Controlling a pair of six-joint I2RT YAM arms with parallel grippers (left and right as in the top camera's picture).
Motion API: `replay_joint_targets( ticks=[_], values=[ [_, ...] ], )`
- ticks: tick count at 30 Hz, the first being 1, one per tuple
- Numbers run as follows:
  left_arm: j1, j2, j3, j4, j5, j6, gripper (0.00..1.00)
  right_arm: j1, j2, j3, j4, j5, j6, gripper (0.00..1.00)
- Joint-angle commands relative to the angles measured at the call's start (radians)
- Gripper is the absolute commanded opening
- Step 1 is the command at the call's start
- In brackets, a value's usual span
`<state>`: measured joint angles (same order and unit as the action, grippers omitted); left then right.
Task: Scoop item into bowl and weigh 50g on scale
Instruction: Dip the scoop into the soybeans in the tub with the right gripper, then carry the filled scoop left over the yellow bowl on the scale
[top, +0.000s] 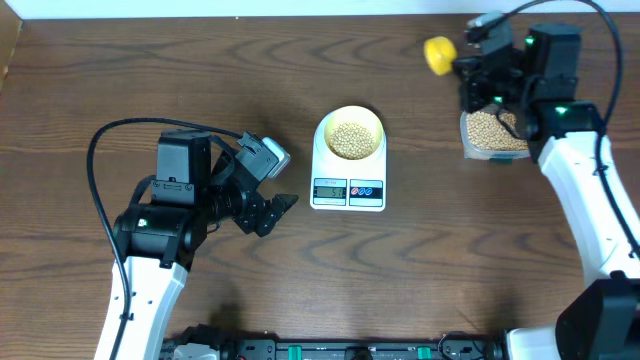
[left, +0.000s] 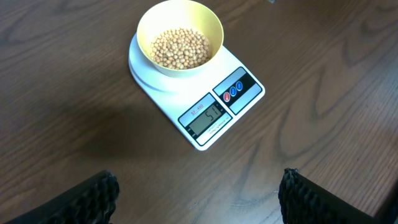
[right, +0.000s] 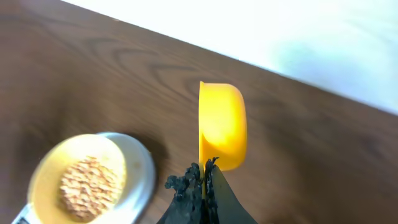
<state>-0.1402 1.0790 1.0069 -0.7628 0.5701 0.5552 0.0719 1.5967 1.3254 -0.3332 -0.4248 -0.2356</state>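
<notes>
The pale yellow bowl (top: 350, 133) sits on the white scale (top: 348, 190) at the table's middle and holds a layer of tan beans (top: 349, 139). In the left wrist view the bowl (left: 180, 37) with beans (left: 181, 48) stands on the scale (left: 205, 93), whose display (left: 208, 118) shows lit digits. My left gripper (top: 270, 210) is open and empty, left of the scale (left: 198, 193). My right gripper (top: 470, 70) at the far right is shut on the handle of the yellow scoop (top: 439, 54), held on its side above the table (right: 221, 134). The bowl also shows in the right wrist view (right: 84, 177).
A clear plastic container (top: 492, 133) full of beans stands at the right, under the right arm. The table's back edge meets a white wall behind the scoop (right: 298, 37).
</notes>
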Motion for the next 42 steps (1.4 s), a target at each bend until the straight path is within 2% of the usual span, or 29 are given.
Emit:
replay_joint_targets(
  ticks=[1,14,20,31,42],
  values=[
    [0.004,0.0,-0.004,-0.003,0.001,0.013,0.85,0.067,0.012,0.0,0.029,-0.052,-0.032,0.01],
    [0.004,0.0,-0.004,-0.003,0.001,0.013,0.84,0.232,0.138,0.0,0.102,-0.053,-0.032,0.01],
    [0.004,0.0,-0.004,-0.003,0.001,0.013,0.85,0.282,0.154,0.0,0.077,-0.04,-0.032,0.01],
    [0.004,0.0,-0.004,-0.003,0.001,0.013,0.84,0.302,0.156,0.0,-0.061,0.023,-0.032,0.01],
    [0.004,0.0,-0.004,-0.003,0.001,0.013,0.84,0.303,0.156,0.0,-0.079,0.023,-0.061,0.01]
  ],
)
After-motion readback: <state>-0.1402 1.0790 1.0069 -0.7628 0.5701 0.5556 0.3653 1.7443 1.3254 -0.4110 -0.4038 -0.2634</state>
